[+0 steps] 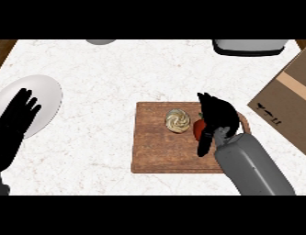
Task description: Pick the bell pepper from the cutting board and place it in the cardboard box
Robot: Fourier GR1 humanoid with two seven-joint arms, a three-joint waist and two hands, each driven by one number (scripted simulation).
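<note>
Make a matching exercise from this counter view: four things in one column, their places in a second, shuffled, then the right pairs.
Things:
1. bell pepper
2. white plate
3. cardboard box
4. swirled round item

Places:
A. at the counter's right edge
B. on the cutting board, left of the pepper
C. under the right hand, mostly hidden
D. at the counter's left, partly behind the left hand

Pairs: 1-C, 2-D, 3-A, 4-B
</note>
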